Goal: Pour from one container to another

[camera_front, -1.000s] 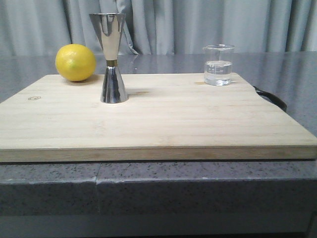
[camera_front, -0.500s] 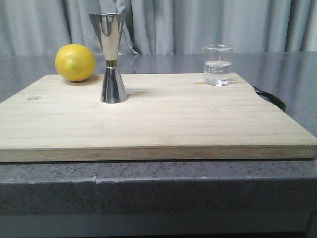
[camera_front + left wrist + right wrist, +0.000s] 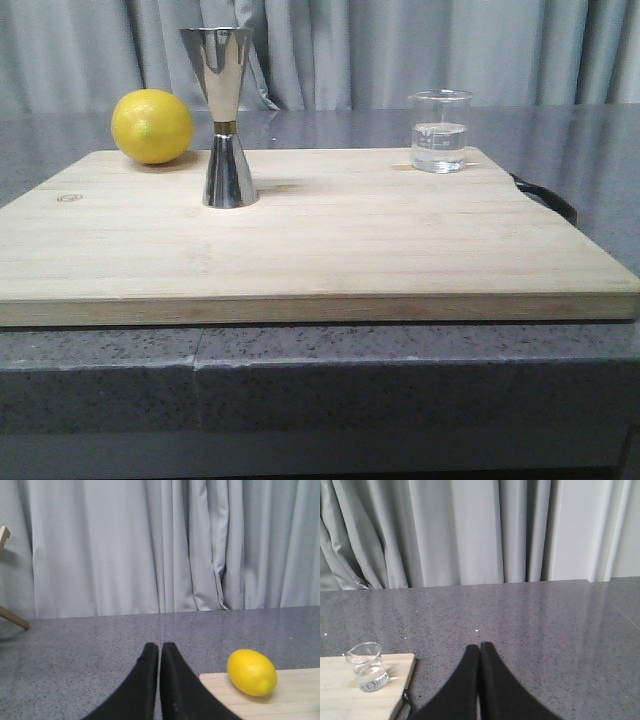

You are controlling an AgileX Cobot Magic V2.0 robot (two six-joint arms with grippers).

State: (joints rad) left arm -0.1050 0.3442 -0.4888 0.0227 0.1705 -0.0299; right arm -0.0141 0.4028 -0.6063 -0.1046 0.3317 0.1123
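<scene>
Both end effectors, left [image 3: 159,652] and right [image 3: 480,652], are pinched closed, empty, off the board. Beaker [image 3: 440,131] sits upper right of the front frame, jigger [image 3: 222,115] upper left beside a lemon [image 3: 152,126]. Risk: jigger's tall with a narrow base, so a beaker-rim bump tips it; slick glass could slip.

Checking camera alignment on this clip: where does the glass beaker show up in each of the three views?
Front view: glass beaker stands upright at the far right corner of the wooden cutting board, partly filled with clear liquid.
Left wrist view: not in it; only the lemon on a board corner.
Right wrist view: beaker near the board's corner.
Shared landmark: the cutting board, seen in all three views.
</scene>
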